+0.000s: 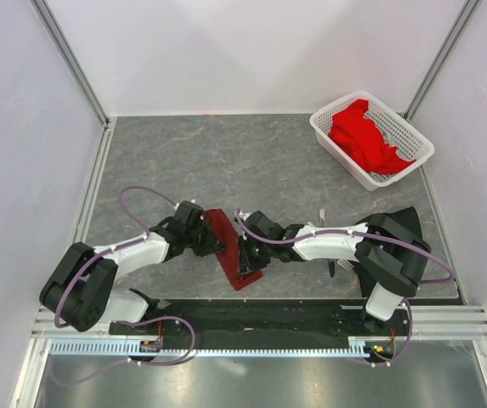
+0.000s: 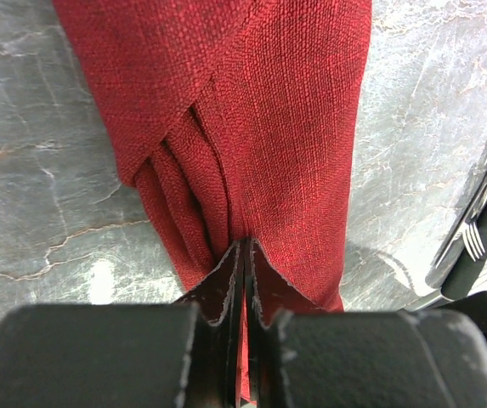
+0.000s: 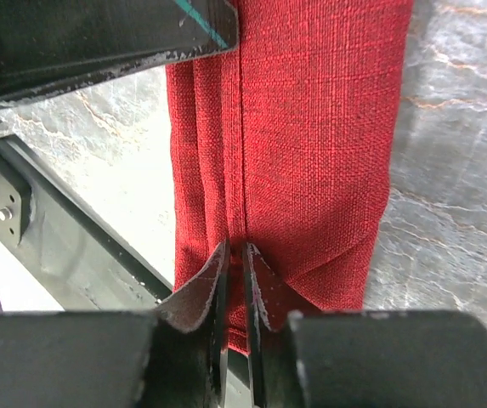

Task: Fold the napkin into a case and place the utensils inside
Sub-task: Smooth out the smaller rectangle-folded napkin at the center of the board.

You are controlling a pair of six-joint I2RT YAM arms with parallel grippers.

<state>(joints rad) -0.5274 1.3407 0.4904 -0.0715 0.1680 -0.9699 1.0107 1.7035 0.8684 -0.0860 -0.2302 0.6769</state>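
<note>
Grey marbled table [image 1: 226,161] inside a white-walled booth. A white lattice basket [image 1: 416,159] holding bright red cloth [image 1: 364,136] sits in the far right corner.

The napkin [image 1: 229,242] is at table centre between the two arms, already folded into a narrow strip. Its long axis is diagonal, running far-left to near-right.

The left pincer [image 2: 245,255] is closed, pinching the strip around its middle, with the cloth running straight away from its tips. The right pincer [image 3: 236,255] comes in from the other side, its jaws a sliver apart with a fold ridge between them. This reads as a pinch on the napkin.

The utensils [image 2: 481,204] lie on the table to the right of the strip, apart from it and by the right arm. The right arm is therefore nearer for the pick.

No brand, label or readable writing anywhere.
</note>
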